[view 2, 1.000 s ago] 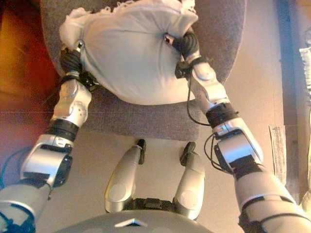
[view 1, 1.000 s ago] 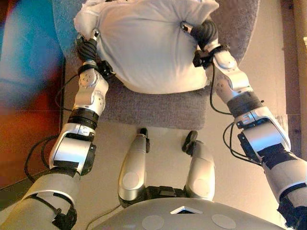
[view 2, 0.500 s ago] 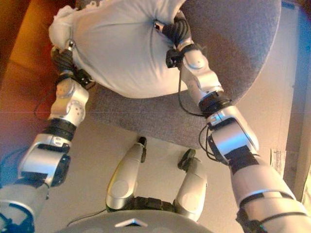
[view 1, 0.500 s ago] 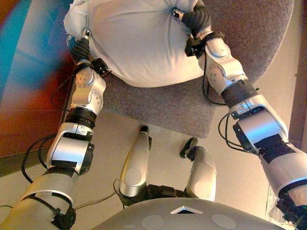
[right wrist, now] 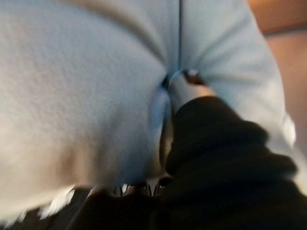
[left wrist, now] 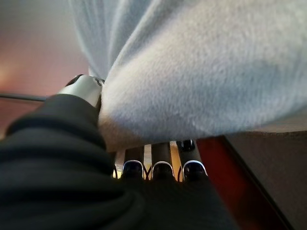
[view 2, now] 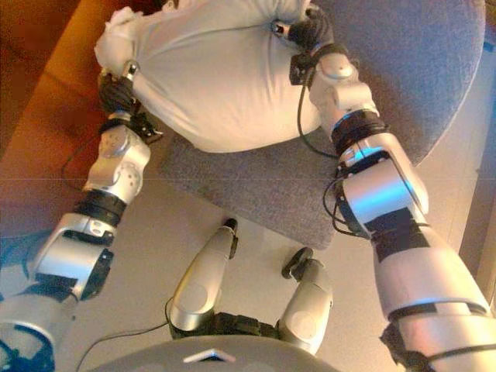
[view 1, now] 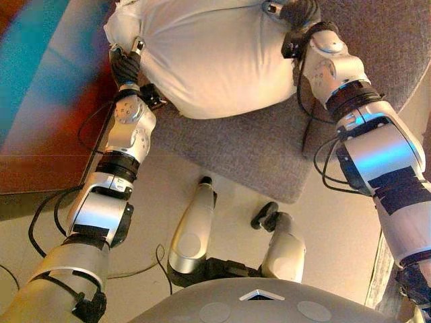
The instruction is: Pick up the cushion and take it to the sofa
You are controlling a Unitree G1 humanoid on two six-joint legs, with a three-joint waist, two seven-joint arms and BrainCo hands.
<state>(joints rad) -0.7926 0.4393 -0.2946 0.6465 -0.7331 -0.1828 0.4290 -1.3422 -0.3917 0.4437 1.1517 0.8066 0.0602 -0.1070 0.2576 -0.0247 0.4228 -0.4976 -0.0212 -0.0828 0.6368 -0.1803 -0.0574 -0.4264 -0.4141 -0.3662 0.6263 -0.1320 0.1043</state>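
Note:
The white cushion (view 1: 209,54) hangs held between my two hands, above a grey sofa (view 1: 269,155). My left hand (view 1: 126,67) grips the cushion's left edge; its wrist view shows the thumb (left wrist: 84,88) pressed into the fabric (left wrist: 206,72) and the fingers (left wrist: 163,167) curled underneath. My right hand (view 1: 300,13) grips the cushion's right side; in its wrist view the dark cover (right wrist: 216,158) sinks into the cushion (right wrist: 72,96), with the fingers tucked below. The cushion's far side runs out of view at the top.
The grey sofa has a rounded edge and stands on a beige floor (view 1: 316,229). A red-brown surface (view 1: 40,155) with a dark edge runs along the left, with a blue patch (view 1: 34,60) beyond it.
The whole picture has swung round, so the camera has turned. The cushion stays held between both hands, and the sofa now sits more to the right.

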